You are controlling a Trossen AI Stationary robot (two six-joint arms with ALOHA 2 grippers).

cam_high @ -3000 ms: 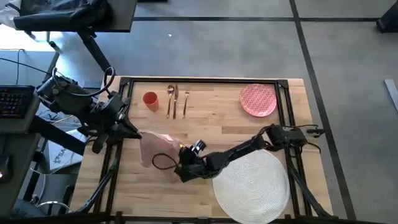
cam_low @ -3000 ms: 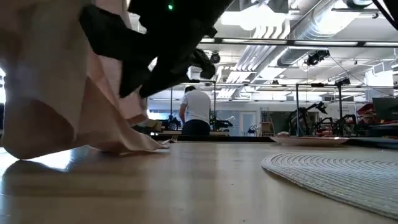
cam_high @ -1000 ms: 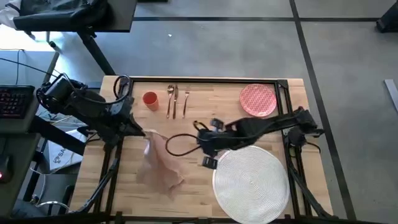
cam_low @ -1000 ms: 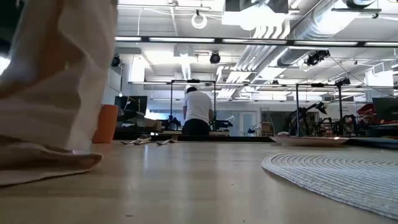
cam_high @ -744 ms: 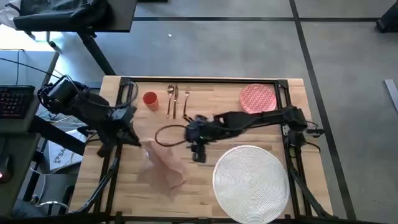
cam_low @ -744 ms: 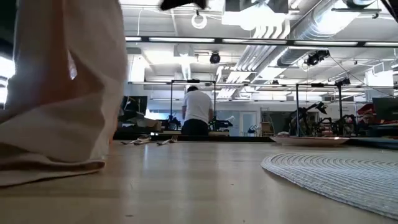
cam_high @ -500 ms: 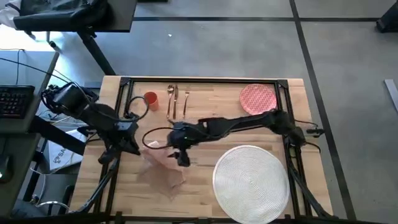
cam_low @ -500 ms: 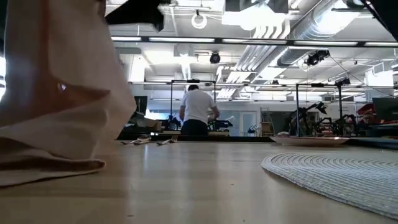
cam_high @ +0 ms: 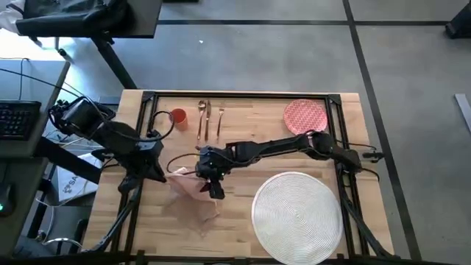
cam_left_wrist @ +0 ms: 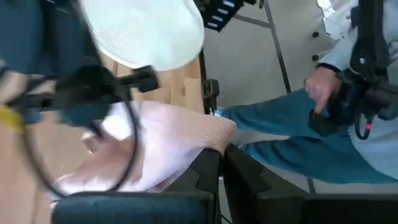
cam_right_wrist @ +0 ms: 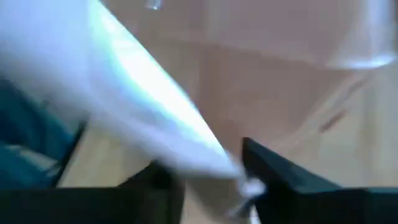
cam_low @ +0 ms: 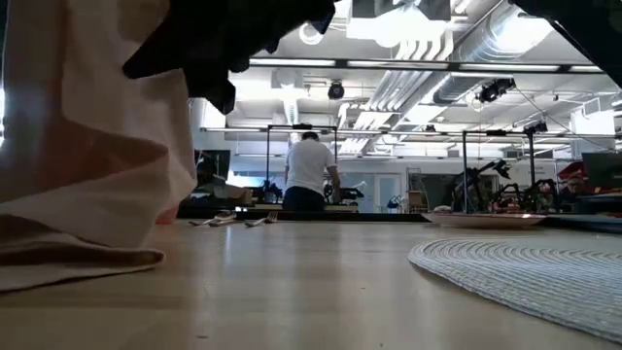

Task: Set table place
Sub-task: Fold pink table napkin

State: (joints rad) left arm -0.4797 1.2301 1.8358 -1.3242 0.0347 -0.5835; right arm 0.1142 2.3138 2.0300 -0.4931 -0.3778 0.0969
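The beige-pink napkin (cam_high: 193, 199) lies crumpled at the table's near left, and its upper part is raised in my left gripper (cam_high: 163, 175), which is shut on it. My right gripper (cam_high: 213, 188) reaches across from the right to the napkin (cam_right_wrist: 261, 74), with its cloth between the fingers; whether it is closed on the cloth I cannot tell. The white woven placemat (cam_high: 298, 217) lies at the near right. The red-patterned plate (cam_high: 305, 118) sits at the far right. The orange cup (cam_high: 178, 116) and gold cutlery (cam_high: 208, 118) stand at the far left. My left gripper pinches an upper edge of the napkin (cam_left_wrist: 211, 134) between its two fingers, coming from the table's left. The cloth hangs slack below the fingers (cam_low: 87, 146). Its lower end (cam_low: 68, 258) rests on the table.
A black frame (cam_high: 243, 94) runs along the table's edges. A dark desk with a keyboard (cam_high: 15, 121) stands left of the table. A seated person (cam_left_wrist: 323, 124) shows beyond the table in the left wrist view.
My right gripper has swept from beside the placemat toward the table's left edge and now is at the napkin. My left gripper has shifted a little toward the near edge, still shut on the cloth. The napkin's hanging part has bunched closer to the left gripper.
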